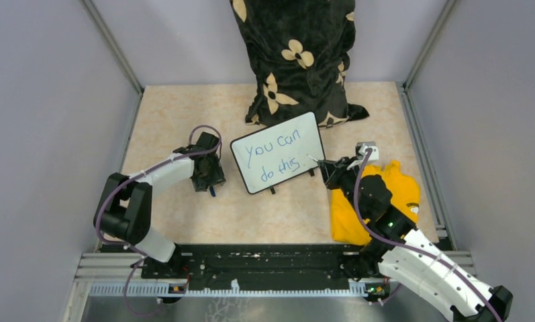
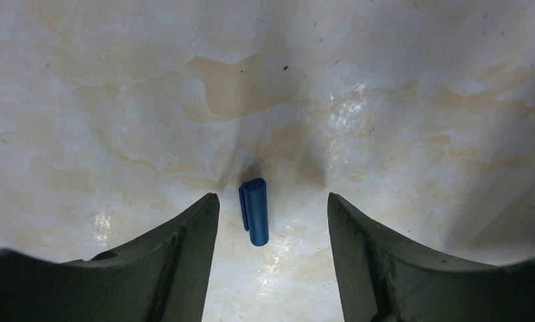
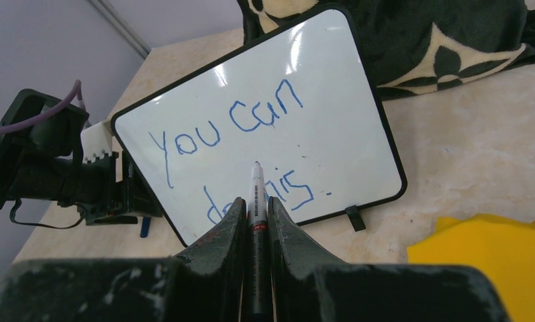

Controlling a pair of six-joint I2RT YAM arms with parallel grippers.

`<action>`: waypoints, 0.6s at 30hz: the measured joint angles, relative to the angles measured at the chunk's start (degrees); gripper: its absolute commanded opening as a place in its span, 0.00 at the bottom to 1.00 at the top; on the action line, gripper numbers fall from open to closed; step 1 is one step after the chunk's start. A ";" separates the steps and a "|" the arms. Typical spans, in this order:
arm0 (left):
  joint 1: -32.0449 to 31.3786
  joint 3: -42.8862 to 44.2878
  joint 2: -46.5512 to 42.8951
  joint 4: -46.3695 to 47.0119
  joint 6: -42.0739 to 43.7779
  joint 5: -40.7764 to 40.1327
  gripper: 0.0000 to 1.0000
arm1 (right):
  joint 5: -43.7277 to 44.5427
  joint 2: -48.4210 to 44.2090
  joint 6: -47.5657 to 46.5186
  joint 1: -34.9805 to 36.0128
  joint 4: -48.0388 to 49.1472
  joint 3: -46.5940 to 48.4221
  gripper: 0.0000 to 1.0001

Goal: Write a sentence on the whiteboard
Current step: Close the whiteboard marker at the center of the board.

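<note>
- The right hand is being kept narrow, its fingers pressed on either side of a marker, which is being held lengthwise between them.
- The marker's uncapped tip is being pointed at the whiteboard. From above it is seen by the board's right edge, and contact with the surface cannot be told.
- The whiteboard is being carried on small black feet on the table, near the middle, turned slightly so that its right end lies farther back.
- The sentence is being shown on the board in blue ink, "You can" above and "do this." below.
- A pillow, black with cream flowers, is being stood upright just behind the board. Whether the two are touching cannot be told.
- A yellow cloth is being lain over by the right arm, to the right of the board and apart from it.
- The left hand is being held wide, pointing down at the table to the left of the board.
- A blue cap is being straddled by the left fingers. It is lying on the table in the gap, nearer the finger on the picture's left, with neither finger touching it.
</note>
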 measured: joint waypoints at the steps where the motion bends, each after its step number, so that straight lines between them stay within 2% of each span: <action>1: -0.11 0.35 0.28 -0.11 -0.39 -0.28 0.65 | 0.15 -0.22 -0.02 0.00 -0.15 0.00 0.00; 18: -0.11 0.63 2.19 -0.90 -2.21 -2.82 0.57 | 1.31 -1.05 -0.11 0.00 -1.81 0.00 0.00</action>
